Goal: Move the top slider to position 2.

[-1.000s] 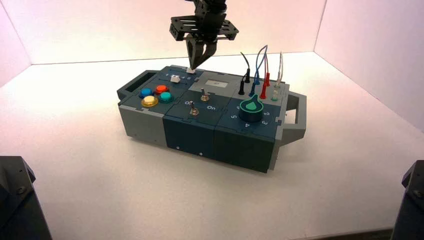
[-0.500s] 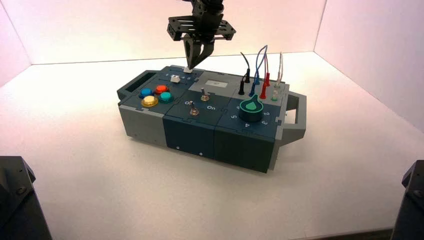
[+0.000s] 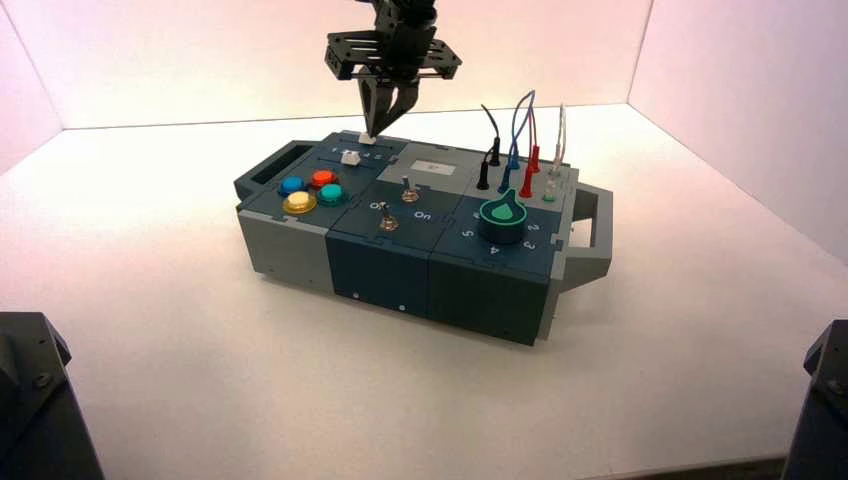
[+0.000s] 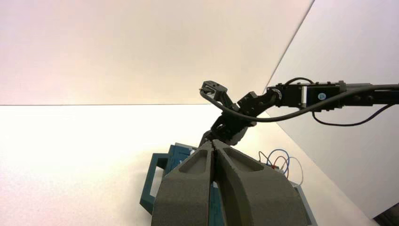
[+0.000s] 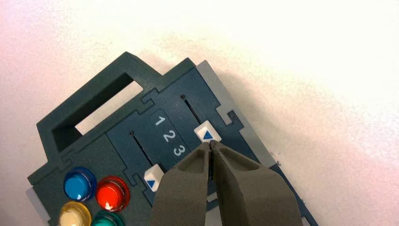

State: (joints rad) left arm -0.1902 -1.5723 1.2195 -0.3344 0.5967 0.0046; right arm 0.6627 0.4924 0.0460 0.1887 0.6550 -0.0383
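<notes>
The top slider [image 5: 207, 133] is a small white knob with a blue triangle, on the dark track at the box's rear left, about level with the printed 3. My right gripper [image 5: 211, 143] is shut with nothing held, its tips against the knob's side. From above, that gripper [image 3: 369, 129] hangs over the same knob [image 3: 367, 138]. The second white knob [image 5: 153, 181] sits on the nearer track. My left gripper [image 4: 214, 142] is shut and empty, parked well away from the box.
Blue, red, yellow and teal push buttons [image 5: 112, 193] cluster near the sliders. Two silver toggles [image 3: 407, 190], a green knob [image 3: 503, 217] and plugged wires [image 3: 520, 140] fill the rest of the box [image 3: 380, 265]. Handles stick out at both ends.
My right gripper has moved left along the box's rear edge, and the top slider knob has slid left along its track with it. The left arm has not moved.
</notes>
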